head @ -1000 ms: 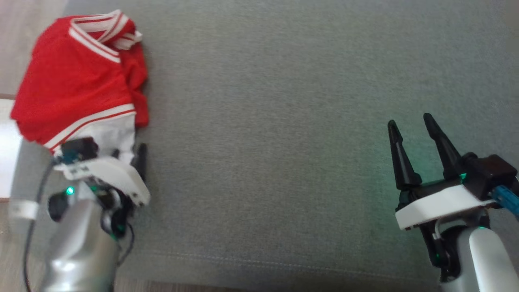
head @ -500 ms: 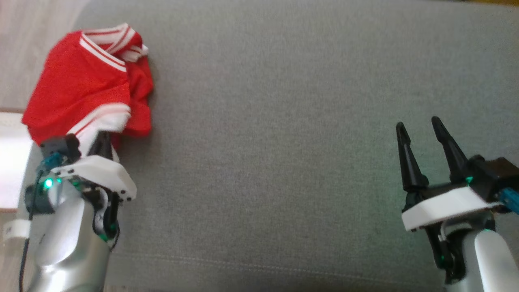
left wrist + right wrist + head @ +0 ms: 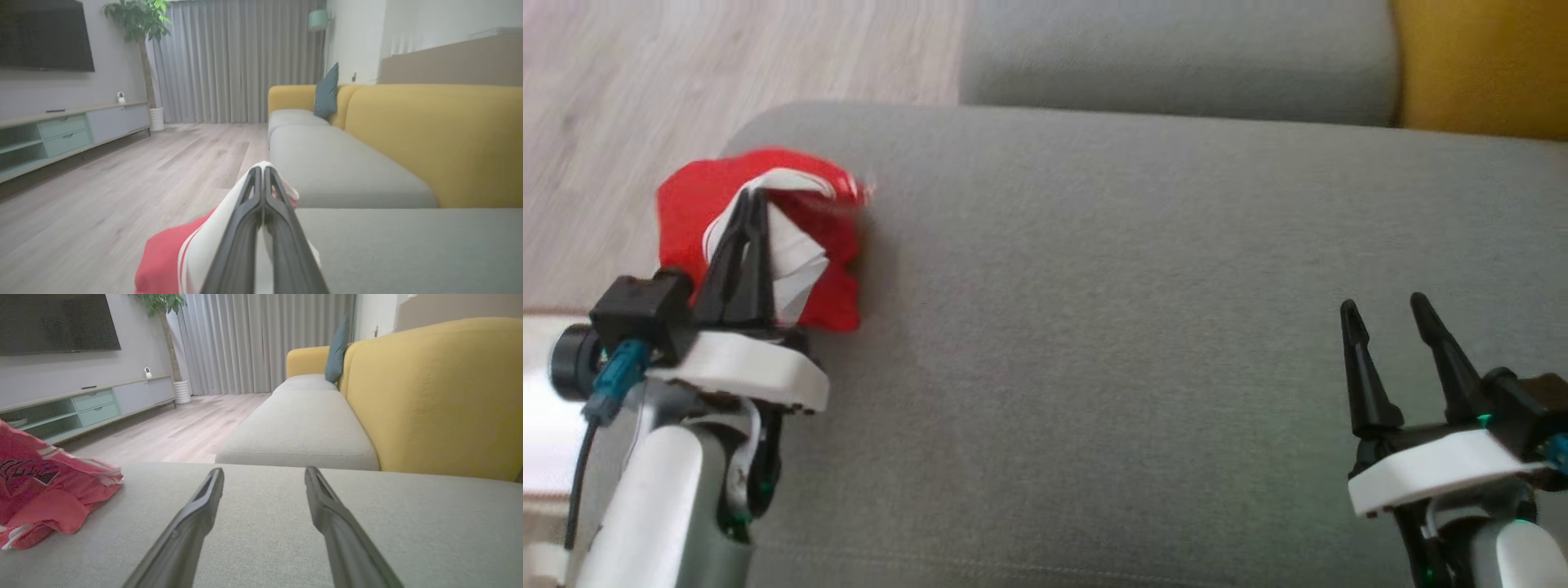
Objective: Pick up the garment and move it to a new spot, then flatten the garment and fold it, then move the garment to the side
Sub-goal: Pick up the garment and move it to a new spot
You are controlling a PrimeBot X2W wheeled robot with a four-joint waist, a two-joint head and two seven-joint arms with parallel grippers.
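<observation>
Landmark: I place everything against the grey seat cushion in front of me.
Garment: the red garment with white striped trim is bunched at the cushion's far left corner, near the edge that meets the wooden floor. In the right wrist view its lower folds seem to rest on the cushion.
Left gripper: my left gripper has its fingers pressed together on a white-trimmed fold at the top of the bunch. In its own wrist view, cloth hangs to both sides of them.
Cushion middle: bare grey fabric, with room to spread the garment.
Right gripper: my right gripper hovers over the cushion's near right part with its fingers spread, holding nothing and well apart from the garment.
Done, as I judge it: the grasp for the pick-up is made, nothing more.
Left to do: carry the garment to a new spot on the cushion, flatten it, fold it, then move it to the side. That is nearly the whole job.
Watch: one pinch on a bunch may drop layers on the way.
</observation>
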